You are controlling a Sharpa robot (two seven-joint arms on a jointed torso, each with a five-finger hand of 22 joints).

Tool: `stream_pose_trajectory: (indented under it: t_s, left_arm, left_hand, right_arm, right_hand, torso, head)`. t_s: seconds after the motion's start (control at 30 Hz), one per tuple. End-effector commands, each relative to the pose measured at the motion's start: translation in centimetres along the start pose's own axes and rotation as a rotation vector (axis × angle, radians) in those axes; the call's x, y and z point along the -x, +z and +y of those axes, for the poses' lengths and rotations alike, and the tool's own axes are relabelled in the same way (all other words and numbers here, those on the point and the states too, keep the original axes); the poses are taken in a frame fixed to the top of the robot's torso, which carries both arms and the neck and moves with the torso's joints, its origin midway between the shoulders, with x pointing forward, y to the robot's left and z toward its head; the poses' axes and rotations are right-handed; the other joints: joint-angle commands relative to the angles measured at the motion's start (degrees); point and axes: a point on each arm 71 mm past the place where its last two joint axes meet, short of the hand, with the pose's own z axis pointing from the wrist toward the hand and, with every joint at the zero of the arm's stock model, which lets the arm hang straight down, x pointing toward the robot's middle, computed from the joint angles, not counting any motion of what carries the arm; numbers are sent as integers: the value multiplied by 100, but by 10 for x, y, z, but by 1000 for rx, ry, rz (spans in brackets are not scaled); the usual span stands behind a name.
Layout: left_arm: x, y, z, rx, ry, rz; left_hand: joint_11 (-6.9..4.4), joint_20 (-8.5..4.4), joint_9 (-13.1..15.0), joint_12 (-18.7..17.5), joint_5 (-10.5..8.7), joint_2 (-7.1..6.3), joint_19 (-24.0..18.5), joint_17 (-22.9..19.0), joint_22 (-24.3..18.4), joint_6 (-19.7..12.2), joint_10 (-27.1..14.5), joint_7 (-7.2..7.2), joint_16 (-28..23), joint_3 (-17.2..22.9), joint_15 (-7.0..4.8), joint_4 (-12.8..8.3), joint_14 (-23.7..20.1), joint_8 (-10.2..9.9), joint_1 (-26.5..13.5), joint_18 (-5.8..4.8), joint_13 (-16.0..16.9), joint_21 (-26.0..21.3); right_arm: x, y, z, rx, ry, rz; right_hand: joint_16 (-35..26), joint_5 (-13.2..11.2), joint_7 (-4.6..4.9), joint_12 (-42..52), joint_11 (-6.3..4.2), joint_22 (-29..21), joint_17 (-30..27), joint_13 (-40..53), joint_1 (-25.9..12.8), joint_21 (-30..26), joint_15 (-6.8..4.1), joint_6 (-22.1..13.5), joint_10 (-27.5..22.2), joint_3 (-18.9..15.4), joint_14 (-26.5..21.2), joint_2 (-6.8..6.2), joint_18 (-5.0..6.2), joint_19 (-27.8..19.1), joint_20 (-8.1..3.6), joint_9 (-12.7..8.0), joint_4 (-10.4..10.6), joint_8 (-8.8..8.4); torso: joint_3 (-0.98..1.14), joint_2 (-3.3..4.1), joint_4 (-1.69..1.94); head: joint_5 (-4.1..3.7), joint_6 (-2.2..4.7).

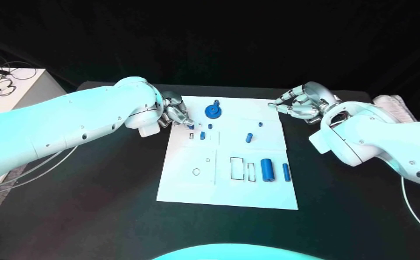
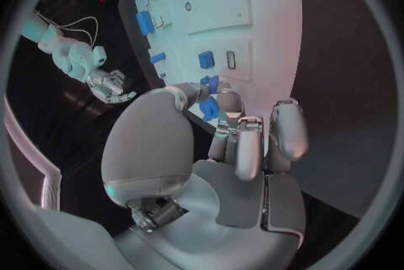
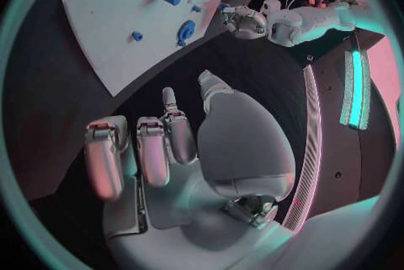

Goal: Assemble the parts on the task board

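The white task board [image 1: 229, 182] lies mid-table. My left hand [image 1: 175, 113] hangs over its far left corner, and thumb and a finger pinch a small blue part [image 2: 208, 108] at the board's edge. A blue round part [image 1: 213, 112] stands just right of that hand. Small blue pieces [image 1: 249, 138] lie across the middle of the board, and a thick blue cylinder [image 1: 267, 171] lies beside a thin one [image 1: 286, 172] toward the near right. My right hand [image 1: 297, 103] hovers at the far right edge with loosely curved fingers [image 3: 155, 149] that hold nothing.
The black table [image 1: 105, 211] surrounds the board on every side. Outlined slots [image 1: 238, 169] and a small hole [image 1: 196, 171] mark the board's near half. A pale object [image 1: 389, 101] sits at the table's far right, behind my right arm.
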Motion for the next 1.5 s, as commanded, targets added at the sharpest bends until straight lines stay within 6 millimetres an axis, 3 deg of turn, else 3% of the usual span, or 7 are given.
stream_pose_trajectory:
  t_s: [0.03, 0.87, 1.5]
  left_arm:
    - [-4, 0, -1, -3, 60, -18]
    - [-16, 4, 1, 17, 178, 78]
    - [-15, 8, -1, 19, 174, 54]
  left_hand:
    - [-26, -3, 10, 32, 28, -12, 47, 1510, 3, 34, 65, 10, 19, 1384, -43, -1430, 607, -17, -51, -66, 5, 25]
    - [-30, -7, 7, 17, 34, -18, 37, 1510, -9, 48, 66, 3, 19, 1391, -46, -1445, 607, -26, -58, -64, -14, 21]
    - [-31, -8, 3, 6, 29, -14, 23, 1510, -26, 53, 64, 2, 19, 1397, -47, -1448, 607, -35, -65, -60, -25, 14]
  right_arm:
    - [0, 0, 1, 18, -3, -2]
    - [-1, 0, 1, 18, -2, -1]
    - [-1, -1, 1, 19, -2, 1]
  right_hand:
    - [-29, -7, -2, -2, -11, 1479, 1272, 636, 7, -29, 29, -38, -21, -23, 546, 28, -71, 580, 14, -4, -3, 16]
    - [-31, -7, -2, 0, -12, 1481, 1269, 636, 14, -27, 28, -37, -19, -28, 545, 33, -72, 581, 14, -4, -4, 18]
    - [-31, -7, -2, 0, -12, 1481, 1269, 636, 14, -27, 28, -37, -19, -28, 545, 33, -72, 581, 14, -4, -4, 18]
  torso:
    - [4, 6, -15]
    - [11, 2, -10]
    - [12, 5, -15]
  head:
    - [12, -13]
    - [19, -89]
    - [3, -97]
